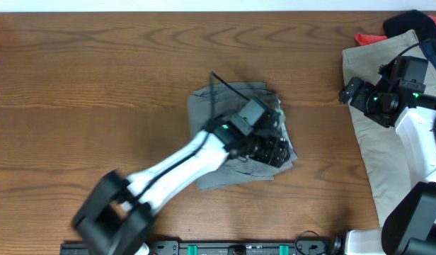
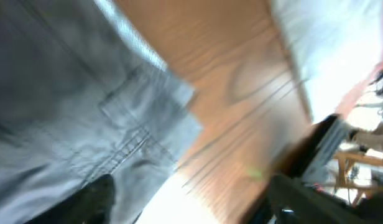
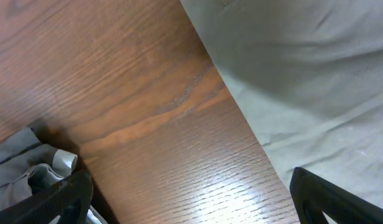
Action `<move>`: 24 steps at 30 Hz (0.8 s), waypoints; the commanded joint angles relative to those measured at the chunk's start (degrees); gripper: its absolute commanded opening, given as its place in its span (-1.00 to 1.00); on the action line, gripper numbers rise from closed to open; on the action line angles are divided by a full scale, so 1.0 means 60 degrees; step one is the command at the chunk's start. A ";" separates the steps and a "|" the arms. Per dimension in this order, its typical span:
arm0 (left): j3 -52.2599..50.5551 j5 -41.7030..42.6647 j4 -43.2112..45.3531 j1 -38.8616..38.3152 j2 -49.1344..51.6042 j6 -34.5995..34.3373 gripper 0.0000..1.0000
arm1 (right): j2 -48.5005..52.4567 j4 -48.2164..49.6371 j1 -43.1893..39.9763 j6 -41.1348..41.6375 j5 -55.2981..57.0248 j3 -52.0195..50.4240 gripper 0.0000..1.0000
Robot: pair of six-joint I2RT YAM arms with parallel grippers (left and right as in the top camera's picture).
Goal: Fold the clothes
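The grey-green shorts lie in a folded bundle at the middle of the table. My left gripper is over their right edge. In the blurred left wrist view the shorts fill the left side. The left gripper is open, one finger over the cloth and the other over bare wood. My right gripper hovers at the left edge of the tan shorts. In the right wrist view it is open and empty over wood, with the tan shorts at upper right.
A red piece and a navy piece lie at the far right corner beside the tan shorts. The wooden table shows to the left. A bit of grey cloth shows at the left edge of the right wrist view.
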 commanded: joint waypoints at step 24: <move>0.0004 -0.1916 0.5002 0.1122 0.2900 -0.0040 -0.60 | 0.0018 -0.0011 -0.0025 -0.0175 -0.0007 0.0109 0.98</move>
